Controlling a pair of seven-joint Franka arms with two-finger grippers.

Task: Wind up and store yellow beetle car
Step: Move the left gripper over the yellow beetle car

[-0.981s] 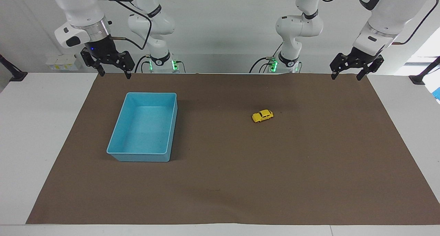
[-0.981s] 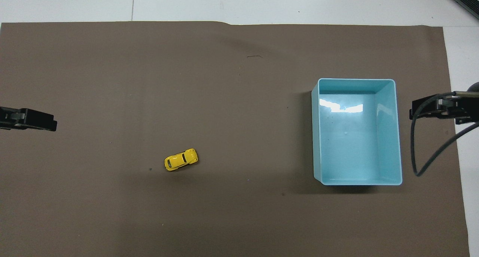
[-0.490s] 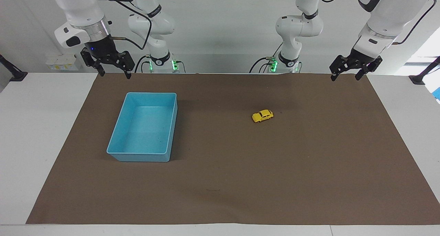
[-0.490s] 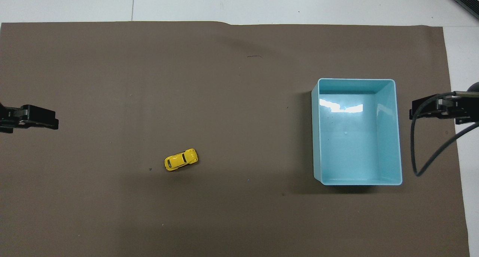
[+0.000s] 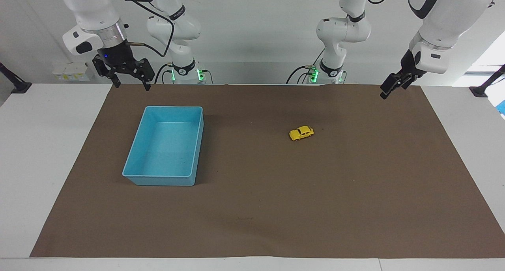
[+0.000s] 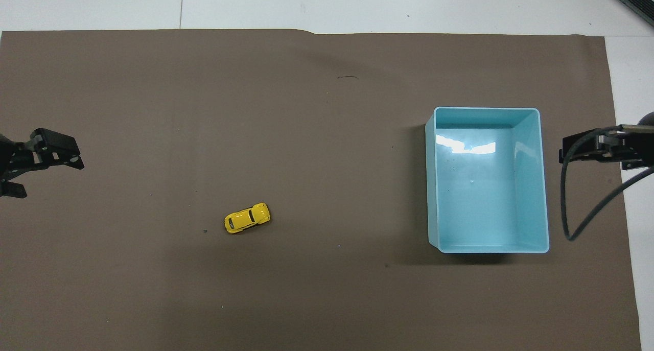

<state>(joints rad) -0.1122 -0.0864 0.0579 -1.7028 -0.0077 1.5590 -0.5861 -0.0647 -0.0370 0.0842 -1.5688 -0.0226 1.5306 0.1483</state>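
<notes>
Yellow beetle car (image 5: pixel 301 133), a tiny rounded toy, sits on the brown mat (image 5: pixel 276 208), well apart from the light-blue plastic bin (image 5: pixel 163 178). Left gripper (image 5: pixel 390 88) and right gripper (image 5: pixel 130 81) hang with fingers spread, holding nothing.

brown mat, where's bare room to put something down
Bare mat runs between the yellow car and the blue bin, and along the whole edge farthest from the robots. Nothing is crowded; the bin sits toward the right arm's end.
</notes>
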